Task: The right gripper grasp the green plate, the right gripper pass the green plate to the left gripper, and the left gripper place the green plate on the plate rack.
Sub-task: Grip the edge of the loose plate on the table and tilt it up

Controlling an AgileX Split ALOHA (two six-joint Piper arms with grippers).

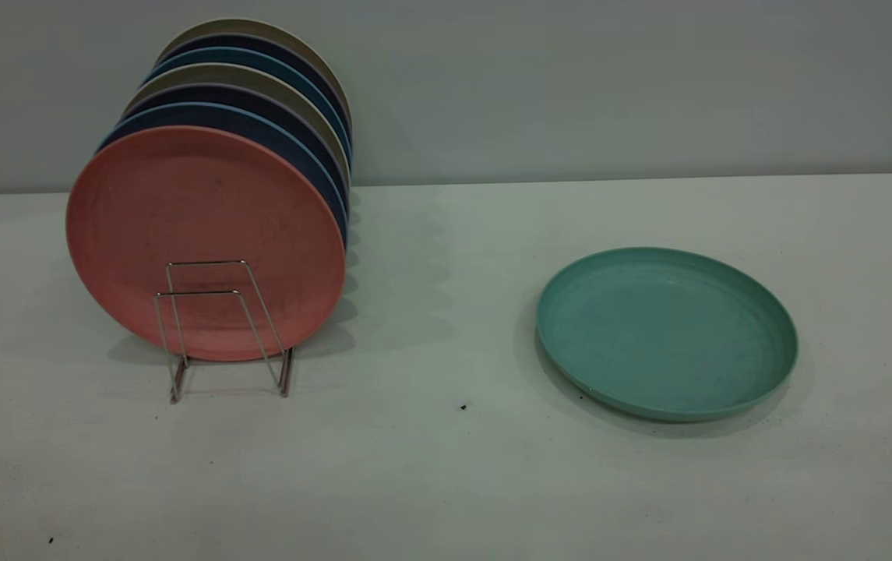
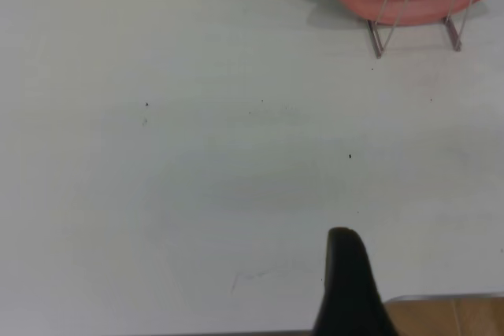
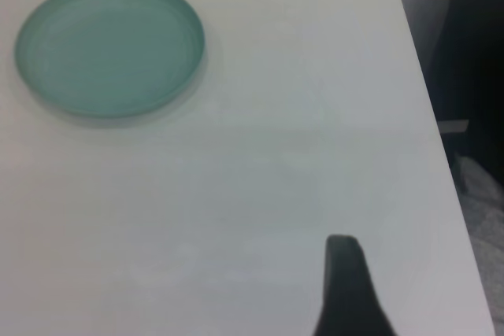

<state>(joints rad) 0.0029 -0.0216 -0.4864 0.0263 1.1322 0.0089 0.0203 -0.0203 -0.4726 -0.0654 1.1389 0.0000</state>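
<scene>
Only one black finger (image 3: 346,285) of the right gripper is showing, over bare table (image 1: 446,467); whether it is clenched, I cannot tell. The green plate (image 1: 665,331) is lying flat at the table's three o'clock. The left gripper, likewise one finger (image 2: 350,285), is hanging apart from the rack (image 1: 220,327) at nine o'clock, where a pink plate (image 1: 204,234) is standing.
</scene>
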